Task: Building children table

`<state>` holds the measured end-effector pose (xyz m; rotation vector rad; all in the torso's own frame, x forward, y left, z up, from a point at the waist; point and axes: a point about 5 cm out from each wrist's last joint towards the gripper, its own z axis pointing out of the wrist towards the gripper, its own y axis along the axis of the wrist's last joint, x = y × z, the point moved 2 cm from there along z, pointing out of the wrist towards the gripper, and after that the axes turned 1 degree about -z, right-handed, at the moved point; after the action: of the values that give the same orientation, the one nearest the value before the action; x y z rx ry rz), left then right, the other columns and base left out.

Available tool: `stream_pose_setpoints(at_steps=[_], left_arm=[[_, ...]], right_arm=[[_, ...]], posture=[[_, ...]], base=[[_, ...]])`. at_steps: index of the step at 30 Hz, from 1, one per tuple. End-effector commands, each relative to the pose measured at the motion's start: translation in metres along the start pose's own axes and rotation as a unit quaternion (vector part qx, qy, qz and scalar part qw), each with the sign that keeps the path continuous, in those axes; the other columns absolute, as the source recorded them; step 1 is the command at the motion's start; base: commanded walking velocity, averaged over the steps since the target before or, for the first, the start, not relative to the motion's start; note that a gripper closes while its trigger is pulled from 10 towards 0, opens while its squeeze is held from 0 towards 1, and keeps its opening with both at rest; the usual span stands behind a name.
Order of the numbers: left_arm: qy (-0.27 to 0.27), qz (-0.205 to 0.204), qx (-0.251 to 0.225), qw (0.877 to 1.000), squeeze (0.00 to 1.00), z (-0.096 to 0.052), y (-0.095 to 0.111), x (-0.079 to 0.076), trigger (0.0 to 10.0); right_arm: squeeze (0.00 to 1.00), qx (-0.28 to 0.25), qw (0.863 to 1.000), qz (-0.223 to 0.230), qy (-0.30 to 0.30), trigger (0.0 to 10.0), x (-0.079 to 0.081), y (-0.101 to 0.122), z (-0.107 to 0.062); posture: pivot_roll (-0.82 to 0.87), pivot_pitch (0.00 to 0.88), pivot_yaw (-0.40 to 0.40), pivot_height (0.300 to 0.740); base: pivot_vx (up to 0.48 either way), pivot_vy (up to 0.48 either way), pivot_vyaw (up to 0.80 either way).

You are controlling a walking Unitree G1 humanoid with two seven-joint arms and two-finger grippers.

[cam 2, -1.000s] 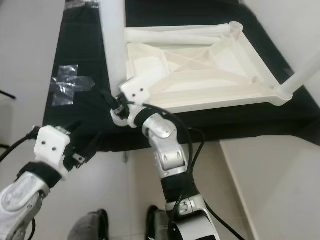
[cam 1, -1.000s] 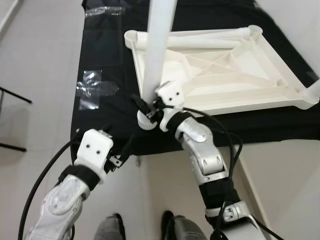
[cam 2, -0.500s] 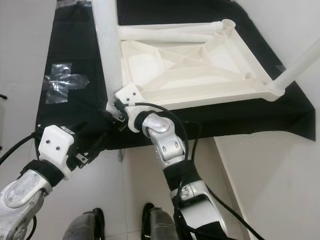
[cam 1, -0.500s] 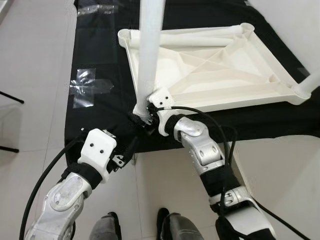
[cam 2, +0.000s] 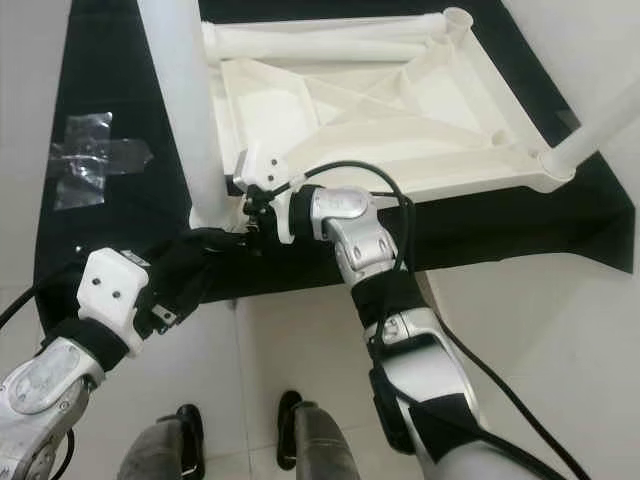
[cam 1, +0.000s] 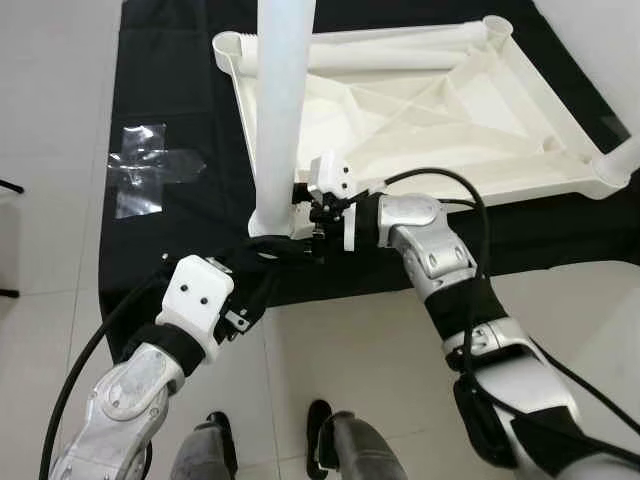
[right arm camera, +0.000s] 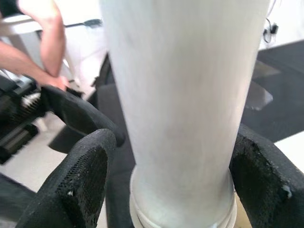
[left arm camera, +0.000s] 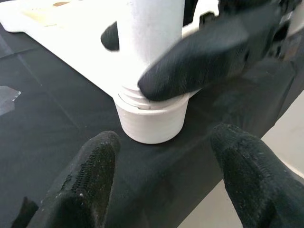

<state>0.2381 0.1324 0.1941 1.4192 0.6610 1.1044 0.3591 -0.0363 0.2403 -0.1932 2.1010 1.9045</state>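
No writing legible anywhere. White plastic tabletop (cam 1: 430, 110) lies upside down on black cloth (cam 1: 180, 110), ribbed underside up. White leg (cam 1: 278, 110) stands upright in its near corner socket. Right gripper (right arm camera: 166, 190) fingers straddle leg near its base; contact uncertain. Left gripper (left arm camera: 166, 175) spread apart, just short of socket.

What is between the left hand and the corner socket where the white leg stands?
Bare black cloth: the left wrist view shows the left hand open, short of the socket holding the white leg.
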Motion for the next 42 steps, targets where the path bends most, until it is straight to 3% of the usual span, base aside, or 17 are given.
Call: stream_pose_setpoints(at_steps=[1, 8, 9, 10, 11, 23, 25, 26, 27, 28, 30, 31, 32, 33, 34, 35, 42], left_arm=[[-0.005, -0.002, 0.013, 1.0, 0.0, -0.004, -0.004, -0.004, 10.0], [-0.003, 0.001, 0.016, 1.0, 0.0, -0.005, -0.004, -0.003, 10.0], [-0.002, 0.001, 0.016, 1.0, 0.0, -0.005, -0.004, -0.002, 10.0], [-0.002, 0.001, 0.016, 1.0, 0.0, -0.005, -0.004, -0.002, 10.0], [-0.002, 0.001, 0.016, 1.0, 0.0, -0.005, -0.004, -0.002, 10.0], [-0.005, 0.002, 0.017, 1.0, 0.0, -0.006, -0.004, -0.003, 10.0], [-0.003, 0.004, 0.017, 1.0, 0.0, -0.007, -0.004, -0.001, 10.0], [-0.003, 0.004, 0.017, 1.0, 0.0, -0.007, -0.004, -0.001, 10.0], [0.0, 0.006, 0.018, 1.0, 0.0, -0.008, -0.004, 0.001, 10.0], [0.0, 0.006, 0.018, 1.0, 0.0, -0.008, -0.004, 0.001, 10.0], [0.002, 0.008, 0.019, 1.0, 0.0, -0.009, -0.003, 0.003, 10.0], [0.004, 0.008, 0.019, 1.0, 0.0, -0.01, -0.003, 0.005, 10.0], [0.006, 0.007, 0.019, 1.0, 0.0, -0.01, -0.003, 0.007, 10.0], [0.006, 0.007, 0.019, 1.0, 0.0, -0.01, -0.003, 0.007, 10.0], [0.005, 0.006, 0.021, 1.0, 0.0, -0.01, -0.005, 0.008, 10.0], [0.003, 0.003, 0.019, 1.0, 0.0, -0.009, -0.004, 0.008, 10.0], [-0.012, -0.002, 0.012, 1.0, 0.0, -0.003, -0.003, 0.001, 10.0]], right_arm=[[0.0, -0.012, 1.0, 0.001, 0.017, 10.0, 0.001, 0.002, 0.001], [0.0, -0.037, 0.998, 0.001, 0.051, 9.8, -0.008, 0.014, -0.001], [0.0, -0.038, 0.998, 0.0, 0.053, 5.6, -0.01, 0.015, -0.001], [0.0, -0.038, 0.998, 0.0, 0.053, 5.6, -0.01, 0.015, -0.001], [0.0, -0.037, 0.998, -0.001, 0.055, 0.0, -0.011, 0.015, -0.001], [0.0, -0.03, 0.998, 0.003, 0.048, 0.0, -0.012, 0.01, -0.004], [0.0, -0.012, 1.0, 0.01, -0.025, 0.0, -0.015, -0.005, -0.003], [0.0, -0.012, 1.0, 0.01, -0.025, 0.0, -0.015, -0.005, -0.003], [0.0, 0.015, 0.993, 0.029, -0.114, 0.0, -0.018, -0.023, -0.003], [0.0, 0.015, 0.993, 0.029, -0.114, 0.0, -0.018, -0.023, -0.003], [0.0, 0.034, 0.983, 0.041, -0.175, 0.0, -0.02, -0.035, -0.004], [0.0, 0.073, 0.944, 0.06, -0.315, 0.0, -0.02, -0.057, -0.012], [0.0, 0.098, 0.93, 0.064, -0.349, 0.0, 0.012, -0.073, -0.011], [0.0, 0.098, 0.93, 0.064, -0.349, 0.0, 0.012, -0.073, -0.011], [0.0, 0.105, 0.922, 0.084, -0.363, 0.0, 0.039, -0.078, -0.008], [0.0, 0.1, 0.916, 0.086, -0.379, 0.0, 0.049, -0.074, -0.009], [0.0, 0.085, 0.927, 0.071, -0.359, 0.0, 0.037, -0.061, 0.004]], posture=[[0.16, 0.316, -0.159, 0.74], [0.17, 0.316, -0.16, 0.74], [0.17, 0.316, -0.16, 0.74], [0.17, 0.316, -0.16, 0.74], [0.17, 0.317, -0.16, 0.74], [0.17, 0.318, -0.16, 0.74], [0.16, 0.322, -0.174, 0.74], [0.16, 0.322, -0.174, 0.74], [0.14, 0.328, -0.173, 0.74], [0.14, 0.328, -0.173, 0.74], [0.14, 0.329, -0.173, 0.74], [0.13, 0.33, -0.171, 0.74], [0.12, 0.34, -0.157, 0.74], [0.12, 0.34, -0.157, 0.74], [0.11, 0.334, -0.141, 0.74], [0.09, 0.321, -0.126, 0.74], [0.11, 0.317, -0.142, 0.74]], base=[[0.0, 0.0, 0.0], [0.0, 0.0, 0.0], [0.0, 0.0, 0.0], [0.0, 0.0, 0.0], [0.0, 0.0, 0.0], [0.0, 0.0, 0.0], [0.0, 0.0, 0.0], [0.0, 0.0, 0.0], [0.0, 0.0, 0.0], [0.0, 0.0, 0.0], [0.0, 0.0, 0.0], [0.0, 0.0, 0.0], [0.0, 0.0, 0.0], [0.0, 0.0, 0.0], [0.0, 0.0, 0.0], [0.0, 0.0, 0.0], [0.0, 0.0, 0.0]])
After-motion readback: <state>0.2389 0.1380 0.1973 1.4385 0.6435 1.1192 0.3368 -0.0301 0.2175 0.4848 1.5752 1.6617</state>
